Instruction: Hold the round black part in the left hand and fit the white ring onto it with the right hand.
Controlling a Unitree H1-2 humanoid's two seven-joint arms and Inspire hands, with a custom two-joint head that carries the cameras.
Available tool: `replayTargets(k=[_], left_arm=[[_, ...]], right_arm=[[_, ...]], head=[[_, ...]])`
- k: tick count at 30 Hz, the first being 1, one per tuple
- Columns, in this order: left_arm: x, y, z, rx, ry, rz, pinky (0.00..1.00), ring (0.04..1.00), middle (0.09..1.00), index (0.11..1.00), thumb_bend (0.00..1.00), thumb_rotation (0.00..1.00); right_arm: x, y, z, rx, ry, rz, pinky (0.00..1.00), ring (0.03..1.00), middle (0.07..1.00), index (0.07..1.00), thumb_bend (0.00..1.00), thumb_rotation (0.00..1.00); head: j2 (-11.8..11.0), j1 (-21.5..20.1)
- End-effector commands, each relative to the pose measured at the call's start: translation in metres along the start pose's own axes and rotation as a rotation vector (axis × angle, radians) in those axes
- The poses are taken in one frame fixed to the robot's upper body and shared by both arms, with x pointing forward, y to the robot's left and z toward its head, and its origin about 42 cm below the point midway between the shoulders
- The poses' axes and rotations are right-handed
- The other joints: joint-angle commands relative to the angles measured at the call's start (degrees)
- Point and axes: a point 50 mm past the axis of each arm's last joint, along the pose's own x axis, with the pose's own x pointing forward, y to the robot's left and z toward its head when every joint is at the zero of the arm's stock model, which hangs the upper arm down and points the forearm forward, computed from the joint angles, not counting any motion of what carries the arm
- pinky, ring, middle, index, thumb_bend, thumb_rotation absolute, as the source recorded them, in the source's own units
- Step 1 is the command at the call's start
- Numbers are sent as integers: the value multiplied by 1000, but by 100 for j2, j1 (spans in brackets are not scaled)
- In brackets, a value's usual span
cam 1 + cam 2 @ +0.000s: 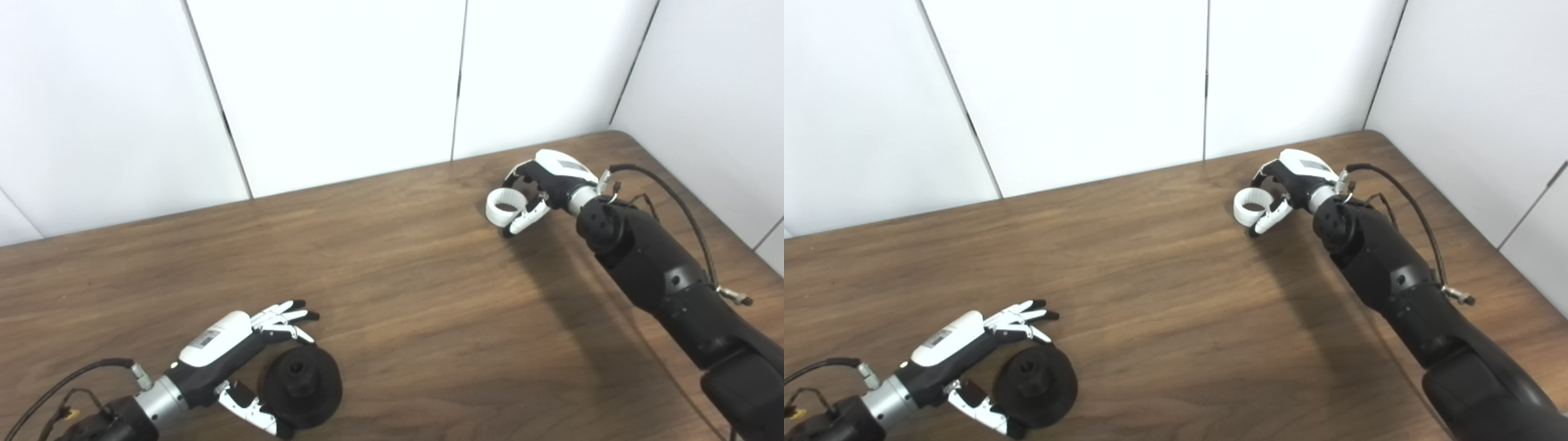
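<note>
Left eye view: right robot hand seemingly grips white ring near table edge.

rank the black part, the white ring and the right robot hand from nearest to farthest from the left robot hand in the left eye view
1. Black part: at the near left, right beside the left robot hand, between its spread fingers and thumb.
2. White ring: far across the table toward the back right, at the fingertips of the right robot hand.
3. Right robot hand: just behind the ring, slightly farther right.
</note>
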Motion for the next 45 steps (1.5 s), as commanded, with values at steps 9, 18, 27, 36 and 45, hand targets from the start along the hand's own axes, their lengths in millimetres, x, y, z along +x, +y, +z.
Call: replayTargets(k=[9,18,27,36,45], left_arm=[[-9,3,-5,32,33,-51,975,994,920,488,522,69],[-10,3,-5,34,34,-52,973,995,921,488,522,69],[-9,3,-4,34,33,-54,966,993,918,487,522,69],[-7,2,-5,36,36,-55,936,986,921,488,522,71],[-1,0,-1,33,24,-59,953,997,929,488,522,71]], right_arm=[[5,-25,6,-16,-69,-106,715,812,826,551,646,153],[5,-23,6,-25,-88,-131,700,791,780,484,519,135],[5,-25,7,-30,-96,-140,697,787,769,483,520,131],[-3,-29,16,-22,-136,-143,735,812,779,483,520,132],[-16,-35,29,26,-216,-151,765,820,783,483,521,131]], head=[[11,5],[31,7],[59,28],[152,210],[288,737]])
